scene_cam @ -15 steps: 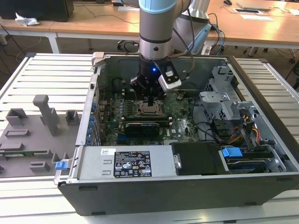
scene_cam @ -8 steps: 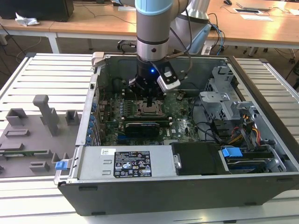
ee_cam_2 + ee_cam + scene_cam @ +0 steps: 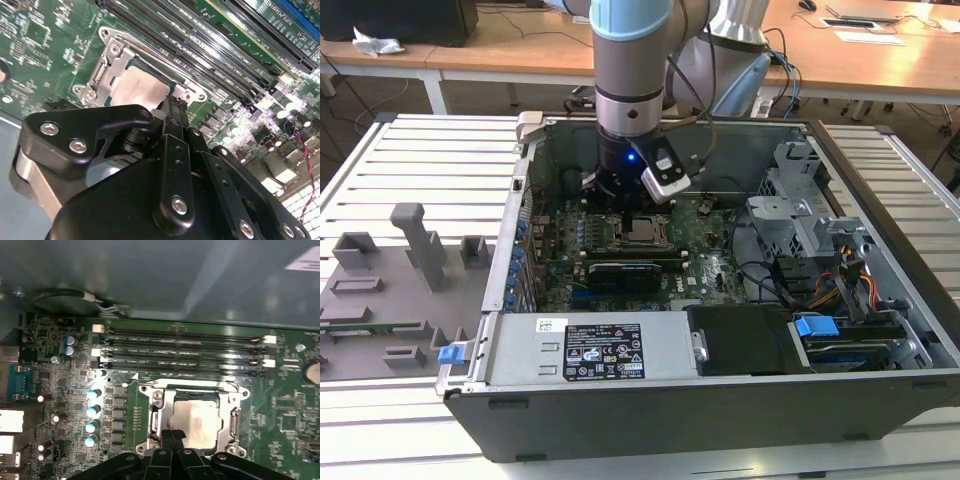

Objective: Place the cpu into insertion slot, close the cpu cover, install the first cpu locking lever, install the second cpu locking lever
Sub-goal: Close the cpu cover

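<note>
The cpu (image 3: 197, 422) lies flat in the insertion slot (image 3: 156, 396), its pale tan face up. The second wrist view shows it the same way (image 3: 137, 90). The cpu cover (image 3: 168, 407) lies down around it as a thin silvery frame, and the chip's face shows through its central window. A locking lever lies down along the slot's side.

The pincer (image 3: 172, 434) is over the edge of the slot, at the rim of the cover beside the chip. Its two black fingers are pressed together with nothing between them. In the second wrist view the joined tips (image 3: 172, 107) point at that same edge. Whether they touch the metal cannot be told.

The slot sits in a green motherboard (image 3: 280, 405). A row of long black memory slots (image 3: 185, 347) runs just beside it, and a column of small capacitors (image 3: 92, 412) stands near it.

In the exterior view the pincer (image 3: 623, 200) hangs from the arm straight down into an open computer case (image 3: 520, 230), just above the slot (image 3: 642, 232). A long black card (image 3: 625, 272) lies across the board between the slot and the grey power supply (image 3: 590, 350). The case rests on a slatted grey counter (image 3: 430, 150), with a grey fixture block (image 3: 380, 290) on the exterior view's left.
</note>
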Robot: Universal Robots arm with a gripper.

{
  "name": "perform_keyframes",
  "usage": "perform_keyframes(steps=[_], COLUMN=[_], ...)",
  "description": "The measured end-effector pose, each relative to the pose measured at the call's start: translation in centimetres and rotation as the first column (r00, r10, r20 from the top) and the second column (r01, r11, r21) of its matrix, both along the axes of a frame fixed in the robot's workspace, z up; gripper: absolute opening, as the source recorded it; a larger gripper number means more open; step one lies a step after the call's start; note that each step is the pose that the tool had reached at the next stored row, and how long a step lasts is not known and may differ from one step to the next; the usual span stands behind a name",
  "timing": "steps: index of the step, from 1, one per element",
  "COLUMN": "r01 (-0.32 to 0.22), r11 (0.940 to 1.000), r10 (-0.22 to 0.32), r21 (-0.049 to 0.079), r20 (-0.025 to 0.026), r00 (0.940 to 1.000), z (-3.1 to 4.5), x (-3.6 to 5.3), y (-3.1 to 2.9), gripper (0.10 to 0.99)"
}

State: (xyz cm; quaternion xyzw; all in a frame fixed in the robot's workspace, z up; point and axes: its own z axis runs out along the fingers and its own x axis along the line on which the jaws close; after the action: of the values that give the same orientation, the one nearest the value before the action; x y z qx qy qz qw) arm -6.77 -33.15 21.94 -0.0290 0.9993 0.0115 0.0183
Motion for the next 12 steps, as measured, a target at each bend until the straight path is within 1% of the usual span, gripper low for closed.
perform_keyframes(steps=[2, 8, 12], r01=[-0.017, -0.039, -0.040], r11=[0.9999, 0.9992, 0.9992], r10=[0.017, 0.039, 0.040], r21=[0.000, 0.000, 0.000], r20=[-0.0001, 0.0000, 0.0001], r00=[0.9999, 0.9992, 0.9992], z=[-0.29, -1.06, -1.15], x=[-0.28, -0.43, -0.42], y=[0.00, 0.00, 0.00], gripper=[0.106, 0.106, 0.106])
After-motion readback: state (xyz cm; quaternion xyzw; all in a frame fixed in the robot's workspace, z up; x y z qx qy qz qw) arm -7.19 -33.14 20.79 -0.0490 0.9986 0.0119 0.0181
